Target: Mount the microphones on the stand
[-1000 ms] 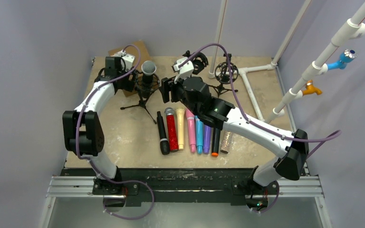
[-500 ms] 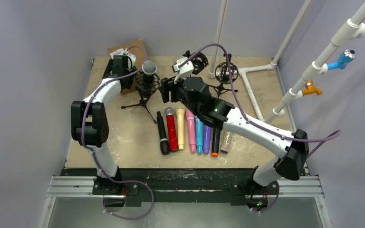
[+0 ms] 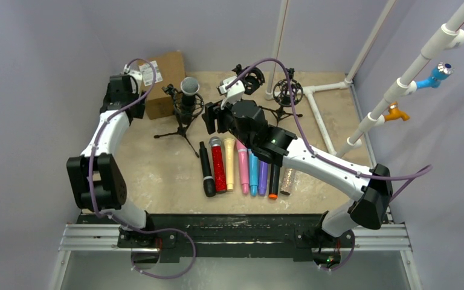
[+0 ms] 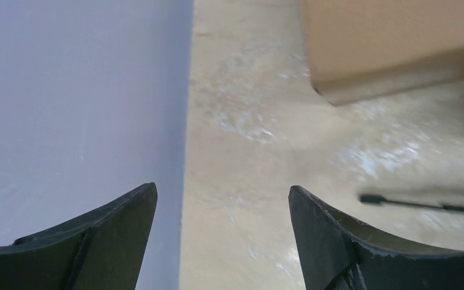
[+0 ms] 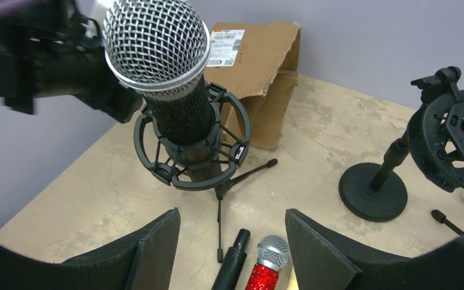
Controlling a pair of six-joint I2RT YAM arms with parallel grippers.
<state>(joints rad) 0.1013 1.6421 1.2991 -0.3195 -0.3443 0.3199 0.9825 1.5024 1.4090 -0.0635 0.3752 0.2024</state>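
Holding both grippers wide and empty, we have the right gripper [image 5: 232, 212] hovering over the heads of the black mic [image 5: 231, 263] and red mic [image 5: 267, 266]. It faces the tripod stand [image 5: 188, 158] that already carries a grey mic [image 5: 157, 45], while the left gripper [image 4: 222, 192] hangs by the wall [image 4: 66, 90] near the box [image 4: 393, 42]. The other mics [image 3: 248, 172] lie side by side on the table [image 3: 157, 163], an empty stand [image 5: 447, 139] beyond them; coming down on so tight a row, we could pinch two bodies at once, or clip the tripod's leg and topple it.
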